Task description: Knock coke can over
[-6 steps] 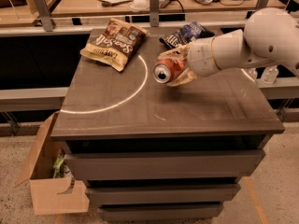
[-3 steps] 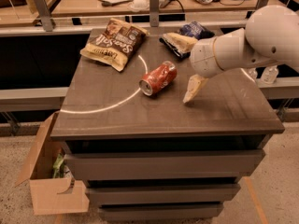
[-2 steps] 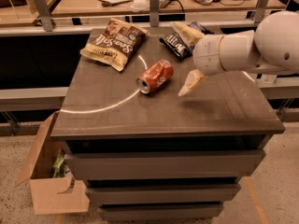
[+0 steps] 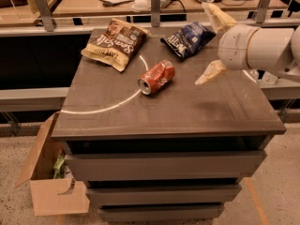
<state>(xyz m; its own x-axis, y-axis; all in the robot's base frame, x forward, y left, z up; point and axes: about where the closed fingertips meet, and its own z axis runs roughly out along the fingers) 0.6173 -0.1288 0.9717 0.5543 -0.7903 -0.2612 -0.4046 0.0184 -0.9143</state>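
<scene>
The red coke can (image 4: 156, 77) lies on its side near the middle of the dark table top (image 4: 168, 111), its silver top pointing to the front left. My gripper (image 4: 212, 45) hangs above the right part of the table, to the right of the can and well apart from it. It is open and empty: one pale finger (image 4: 213, 15) points up and back, the other (image 4: 210, 73) points down toward the table.
A brown chip bag (image 4: 115, 43) lies at the back left of the table and a dark blue chip bag (image 4: 189, 38) at the back middle. An open cardboard box (image 4: 47, 182) stands on the floor at the left. A desk with clutter runs behind.
The can was in my gripper, tilted; it now lies on its side on the table. My gripper has let go, opened wide and drawn back to the right and upward.
</scene>
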